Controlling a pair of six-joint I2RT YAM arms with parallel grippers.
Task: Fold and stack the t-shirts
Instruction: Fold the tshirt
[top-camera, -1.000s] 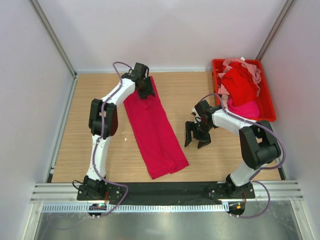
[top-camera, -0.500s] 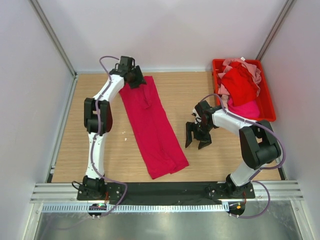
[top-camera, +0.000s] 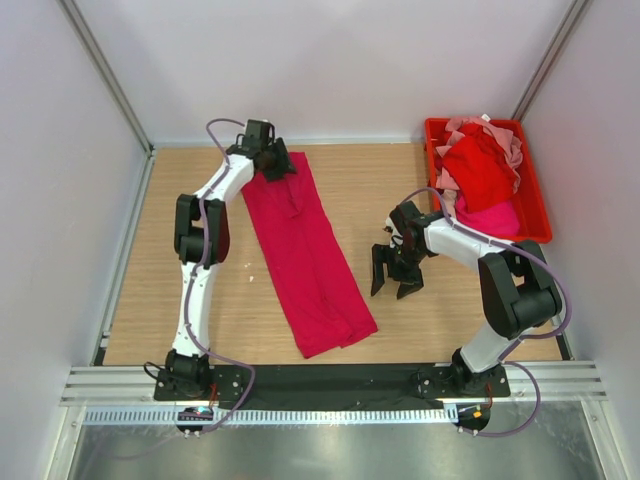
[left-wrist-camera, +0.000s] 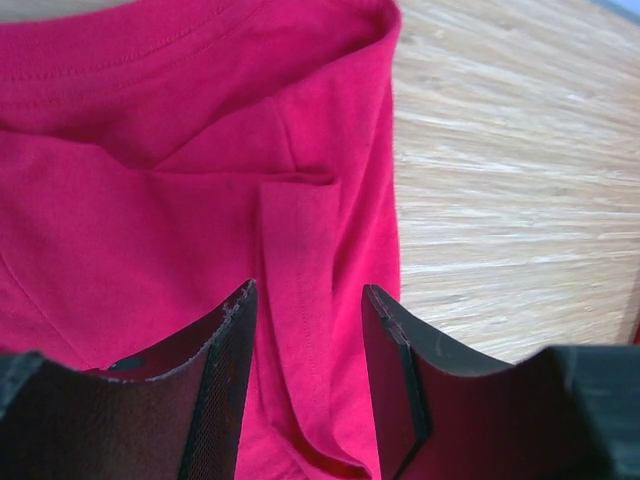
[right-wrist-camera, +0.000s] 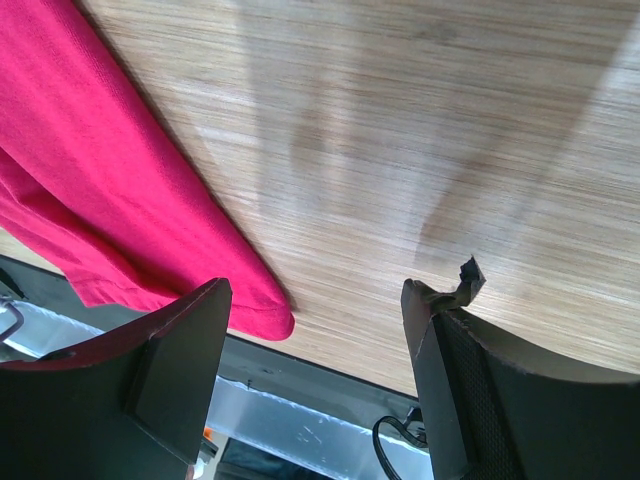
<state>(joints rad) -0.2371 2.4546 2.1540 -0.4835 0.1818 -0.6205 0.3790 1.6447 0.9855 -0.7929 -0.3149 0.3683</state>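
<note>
A crimson-magenta t-shirt (top-camera: 300, 250) lies folded into a long strip, running from the table's far left toward the near middle. My left gripper (top-camera: 277, 163) is open just above its far end; in the left wrist view (left-wrist-camera: 305, 300) the jaws stand apart over a fold of the shirt (left-wrist-camera: 150, 150) with nothing pinched. My right gripper (top-camera: 392, 284) is open and empty above bare wood, right of the strip's near end. The right wrist view (right-wrist-camera: 315, 295) shows the shirt's near corner (right-wrist-camera: 100, 180) to its left.
A red plastic bin (top-camera: 541, 205) at the far right holds a heap of red (top-camera: 480, 170), pale pink (top-camera: 512, 148) and magenta (top-camera: 490, 217) shirts. Bare wood lies between the strip and the bin. White walls close in three sides; a black strip edges the near side.
My left gripper drew back from on top of the shirt's far end toward the far left, then came slightly back. The right arm has not moved.
</note>
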